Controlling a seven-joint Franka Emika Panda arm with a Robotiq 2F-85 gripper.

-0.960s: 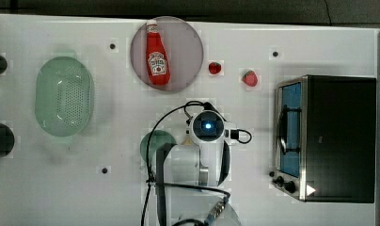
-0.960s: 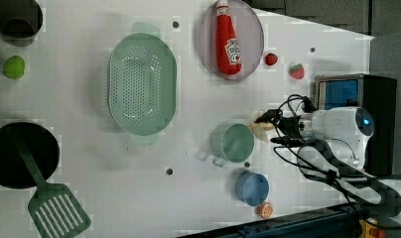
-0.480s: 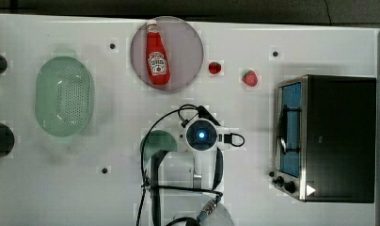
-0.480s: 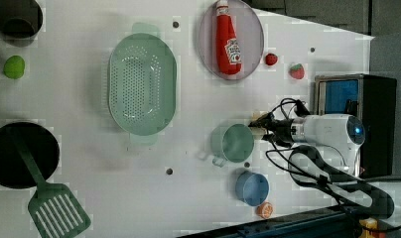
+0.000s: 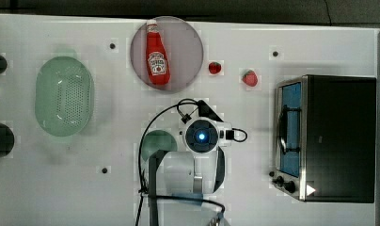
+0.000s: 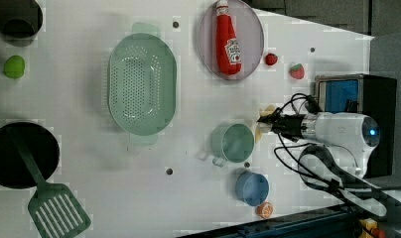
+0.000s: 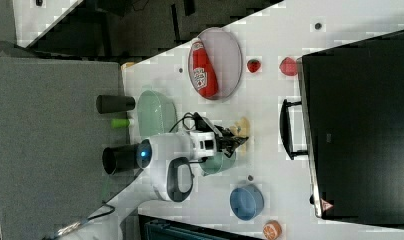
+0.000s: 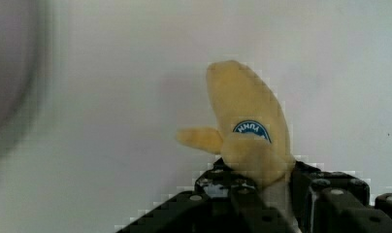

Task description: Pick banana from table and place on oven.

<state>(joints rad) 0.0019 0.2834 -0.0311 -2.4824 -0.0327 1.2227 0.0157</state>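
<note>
Banana [image 8: 247, 121], pale yellow with a blue round sticker, sits between the gripper [image 8: 262, 189] fingers [image 8: 325, 199], which are pinched on its lower end. In the left view it is held over the white table [image 6: 139, 188] just beside the green mug [image 6: 234, 143], between mug and toaster oven [image 6: 357, 94]. Ketchup bottle [image 5: 156, 54] lies on a round plate [image 5: 188, 47], well apart. Two strawberries [image 5: 215, 68] sit beside the plate.
</note>
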